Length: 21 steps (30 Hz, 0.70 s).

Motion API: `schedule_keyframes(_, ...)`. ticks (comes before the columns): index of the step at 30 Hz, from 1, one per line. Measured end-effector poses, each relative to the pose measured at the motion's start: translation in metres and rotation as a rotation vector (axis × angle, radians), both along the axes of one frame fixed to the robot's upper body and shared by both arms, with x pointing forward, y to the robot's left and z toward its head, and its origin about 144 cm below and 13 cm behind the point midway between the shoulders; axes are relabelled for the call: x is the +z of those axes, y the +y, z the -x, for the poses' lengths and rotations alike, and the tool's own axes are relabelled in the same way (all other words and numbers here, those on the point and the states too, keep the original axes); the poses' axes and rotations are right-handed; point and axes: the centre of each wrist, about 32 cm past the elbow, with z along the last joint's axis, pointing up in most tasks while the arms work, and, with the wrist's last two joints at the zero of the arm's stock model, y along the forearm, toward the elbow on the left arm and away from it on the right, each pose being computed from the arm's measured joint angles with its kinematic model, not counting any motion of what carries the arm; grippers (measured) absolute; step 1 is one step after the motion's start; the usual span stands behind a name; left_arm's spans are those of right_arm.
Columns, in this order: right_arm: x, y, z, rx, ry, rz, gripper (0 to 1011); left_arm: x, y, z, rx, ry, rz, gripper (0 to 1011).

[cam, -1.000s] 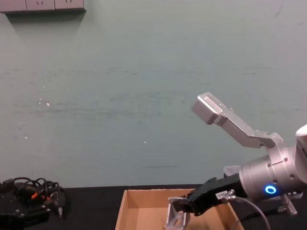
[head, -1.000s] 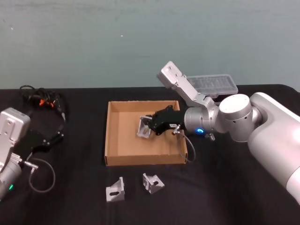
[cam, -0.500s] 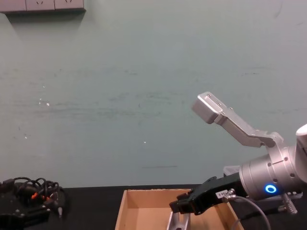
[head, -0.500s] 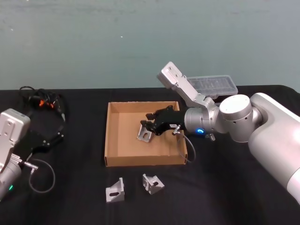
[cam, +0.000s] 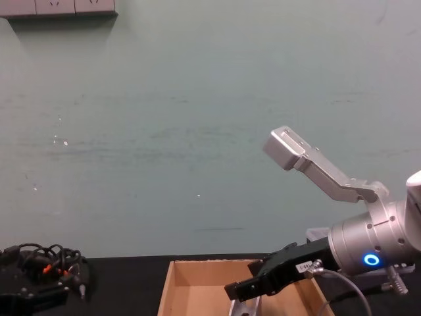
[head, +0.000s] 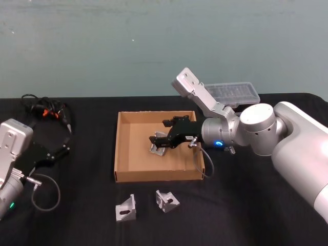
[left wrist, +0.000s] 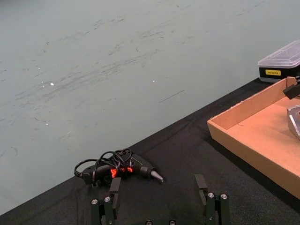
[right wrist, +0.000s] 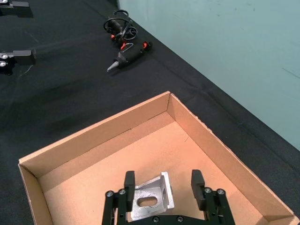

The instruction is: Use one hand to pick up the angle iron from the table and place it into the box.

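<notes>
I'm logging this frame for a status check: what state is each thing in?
Right gripper: open, over the box.
Angle iron: lying on the box floor, ungripped.
Box: open-topped, holding one angle iron.
Left gripper: open, parked on the left.
Case: lid shut.
Spare brackets: lying on the table.

One box (head: 119,148), three angle irons, first angle iron (right wrist: 150,200) inside it, second angle iron (head: 125,209) and third angle iron (head: 167,200) on the one tabletop (head: 246,215), one clear-lidded case (head: 230,93), one corded hand tool (left wrist: 126,165), two pincers, left pincer (left wrist: 158,179), right pincer (right wrist: 163,176).
</notes>
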Motion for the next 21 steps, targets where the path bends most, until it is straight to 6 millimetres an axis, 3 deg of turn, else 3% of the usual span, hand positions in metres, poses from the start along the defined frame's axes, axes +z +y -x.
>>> schedule_keyframes(9,0.002,-0.010,0.018,0.034,-0.077,-0.071,997,0.000,0.000,0.000,0.000,0.000,0.000,1000)
schedule_keyframes(21,0.005,-0.035,0.054,0.097,-0.162,-0.185,1004,0.000,0.000,0.000,0.000,0.000,0.000,1000)
